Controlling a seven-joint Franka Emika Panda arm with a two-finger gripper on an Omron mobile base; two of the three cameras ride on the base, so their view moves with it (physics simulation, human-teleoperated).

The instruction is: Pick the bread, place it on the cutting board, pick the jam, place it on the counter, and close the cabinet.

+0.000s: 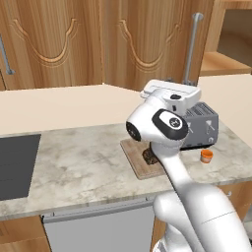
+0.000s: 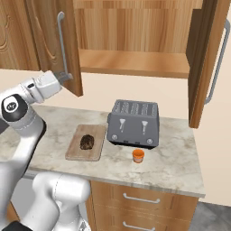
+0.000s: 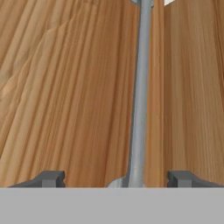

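I count one bread (image 2: 86, 142), one jam (image 2: 138, 155), one cutting board (image 2: 86, 142) and one toaster (image 2: 134, 122), all on the counter (image 2: 171, 162), and I take the toaster as my landmark. The bread, a dark lumpy ball, lies on the board, which sits flat just to the left of the toaster in the right base view. The jam, a small orange jar, stands upright on the bare stone just in front of the toaster, apart from the board and from the toaster's face.

Above the toaster the cabinet (image 2: 135, 45) is open: I count two doors swung out, one to the left (image 2: 54, 40) and one to the right (image 2: 210, 58), each with one long grey bar handle. The shelf between them lies bare wood.

My gripper (image 3: 117, 178) is up at the left door, higher than the toaster and to its left. From the hand view its two dark tips stand apart on either side of the handle (image 3: 139, 96), with clear gaps between each tip and the bar, so the jaws are open around the handle and touch nothing I can see. In the left base view my own arm (image 1: 165, 128) covers part of the board and toaster.
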